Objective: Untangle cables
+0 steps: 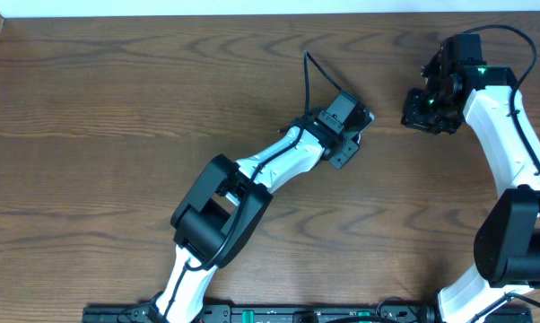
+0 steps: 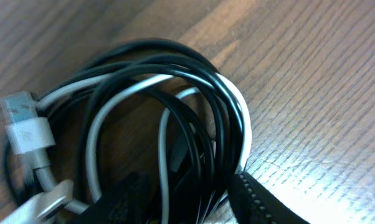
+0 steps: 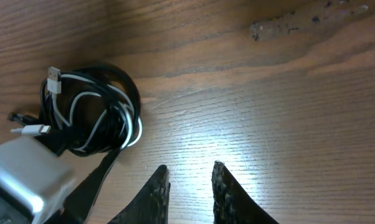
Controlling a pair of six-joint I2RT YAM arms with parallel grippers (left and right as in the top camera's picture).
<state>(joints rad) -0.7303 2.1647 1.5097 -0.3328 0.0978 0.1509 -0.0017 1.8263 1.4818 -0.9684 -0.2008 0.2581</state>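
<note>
The cables [image 2: 175,81] lie as one small coil on the wood, black and white loops wound together. A white USB plug [image 2: 22,118] sticks out on the coil's left side. My left gripper [image 2: 187,202] straddles the near side of the coil, several strands packed between its fingers [image 2: 256,202]. In the overhead view the left gripper [image 1: 351,126] covers the coil. The right wrist view shows the cables [image 3: 94,112] at far left. My right gripper [image 3: 190,171] hovers over bare wood to their right, slightly open and holding nothing. From overhead the right gripper [image 1: 418,109] sits to the right of the left one.
The wooden table [image 1: 117,108] stretches wide to the left and front. A thick black wire [image 1: 308,76] rises from the left wrist. A pale scuff [image 3: 299,22] marks the wood beyond the right gripper. The left arm's body [image 3: 19,177] crowds that view's lower left.
</note>
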